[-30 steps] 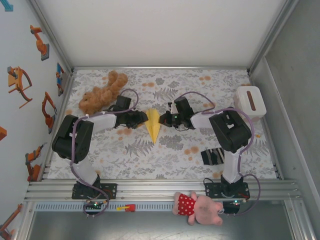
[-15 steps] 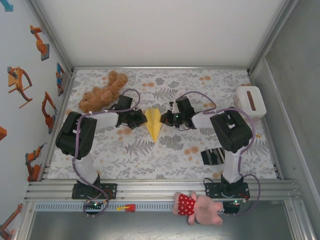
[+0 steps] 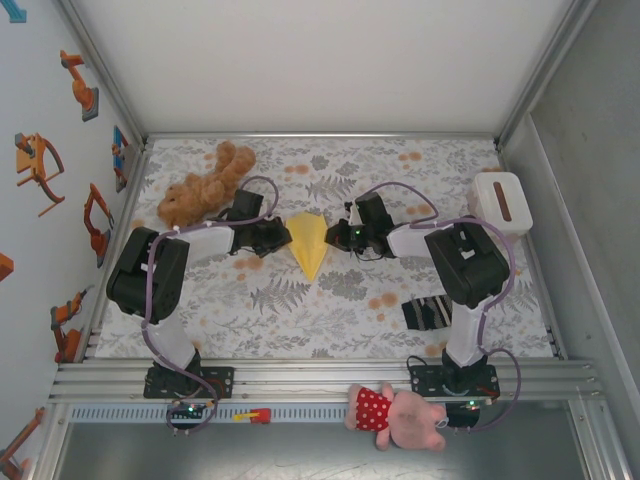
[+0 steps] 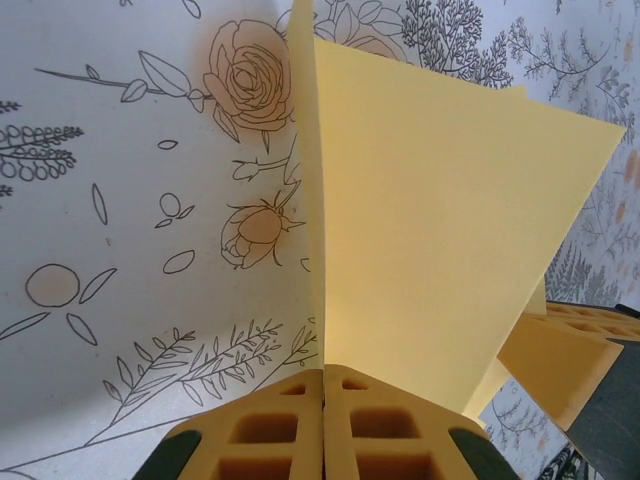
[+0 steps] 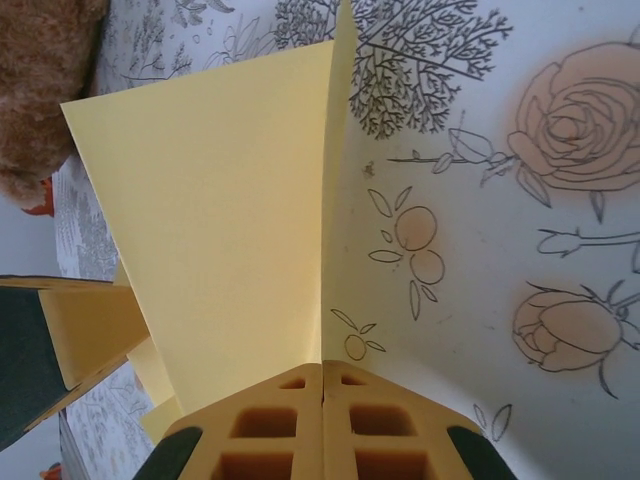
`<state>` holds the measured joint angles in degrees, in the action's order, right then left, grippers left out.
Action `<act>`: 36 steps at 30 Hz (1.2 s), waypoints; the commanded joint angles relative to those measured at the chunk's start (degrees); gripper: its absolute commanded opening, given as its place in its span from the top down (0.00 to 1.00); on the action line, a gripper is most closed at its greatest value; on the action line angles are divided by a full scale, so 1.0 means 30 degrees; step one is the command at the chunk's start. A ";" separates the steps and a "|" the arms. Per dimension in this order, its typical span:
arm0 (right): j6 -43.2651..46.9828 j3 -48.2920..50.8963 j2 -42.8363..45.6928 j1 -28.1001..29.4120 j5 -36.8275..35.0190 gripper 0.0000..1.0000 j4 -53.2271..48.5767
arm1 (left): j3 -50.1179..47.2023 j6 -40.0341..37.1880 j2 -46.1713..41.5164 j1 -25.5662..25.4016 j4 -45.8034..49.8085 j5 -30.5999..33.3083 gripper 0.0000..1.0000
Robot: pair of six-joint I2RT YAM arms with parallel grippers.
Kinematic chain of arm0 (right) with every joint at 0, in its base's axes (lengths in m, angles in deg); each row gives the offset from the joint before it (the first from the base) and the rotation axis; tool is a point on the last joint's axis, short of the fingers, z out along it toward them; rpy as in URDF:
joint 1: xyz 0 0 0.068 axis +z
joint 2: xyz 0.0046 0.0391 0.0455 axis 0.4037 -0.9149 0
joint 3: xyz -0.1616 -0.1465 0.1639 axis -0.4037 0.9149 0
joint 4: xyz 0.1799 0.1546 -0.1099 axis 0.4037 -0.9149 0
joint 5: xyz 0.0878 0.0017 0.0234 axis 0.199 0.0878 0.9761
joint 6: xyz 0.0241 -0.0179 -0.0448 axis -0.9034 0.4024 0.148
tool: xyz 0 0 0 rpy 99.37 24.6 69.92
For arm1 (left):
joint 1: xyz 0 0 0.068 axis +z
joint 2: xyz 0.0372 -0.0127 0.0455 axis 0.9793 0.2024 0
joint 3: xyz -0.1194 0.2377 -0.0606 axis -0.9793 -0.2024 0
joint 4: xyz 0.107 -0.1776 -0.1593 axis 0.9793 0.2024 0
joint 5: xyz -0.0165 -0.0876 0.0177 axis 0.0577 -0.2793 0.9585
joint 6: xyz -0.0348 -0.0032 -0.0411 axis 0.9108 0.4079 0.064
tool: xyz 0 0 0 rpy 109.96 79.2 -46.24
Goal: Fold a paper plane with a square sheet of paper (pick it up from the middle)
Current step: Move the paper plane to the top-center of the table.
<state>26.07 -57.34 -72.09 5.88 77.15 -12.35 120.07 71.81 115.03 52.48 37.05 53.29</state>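
Left gripper [image 4: 322,375] and right gripper [image 5: 322,368] each pinch a wing of your paper plane [image 3: 309,245], apparently shaping wings; next you probably spread them level, gently.

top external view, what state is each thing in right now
paper plane: folded, wings spread, tip toward the arm bases, gripped from both sides
left tool: shut on paper plane
right tool: shut on paper plane
brown teddy: lying on the table
white box: standing, slot up
striped sock: lying flat
pink plush toy: lying at the near edge
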 commanded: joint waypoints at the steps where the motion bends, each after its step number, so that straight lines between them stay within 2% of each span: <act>1: -0.0287 0.0048 0.0021 -0.0094 -0.0661 1.00 -0.0682 | -0.0326 0.0161 0.0172 0.0028 -0.0399 -0.0051 0.93; 5: -0.0034 -0.0277 0.0159 -0.0083 -0.0559 1.00 -0.1386 | -0.0280 0.0223 0.0271 0.0003 -0.0600 -0.0315 0.93; 11: 0.0972 -0.0104 0.2032 -0.0059 -0.1628 0.75 -0.2884 | -0.0213 0.0223 0.0303 0.0000 -0.0618 -0.0564 0.93; 15: 0.1572 0.0044 0.2955 0.0270 -0.2194 0.66 -0.3818 | -0.0213 0.0237 0.0332 -0.0021 -0.0654 -0.0697 0.93; 22: 0.1933 -0.0788 0.2335 0.1741 -0.2274 0.63 -0.4837 | -0.0210 0.0289 0.0425 -0.0014 -0.0764 -0.0814 0.93; 36: 0.2042 -0.2261 0.0450 0.2608 -0.1076 0.61 -0.4824 | -0.0181 0.0315 0.0580 -0.0009 -0.0846 -0.1042 0.93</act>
<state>30.99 -62.43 -69.93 12.86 72.56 -26.32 119.94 72.16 116.01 52.48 35.02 51.43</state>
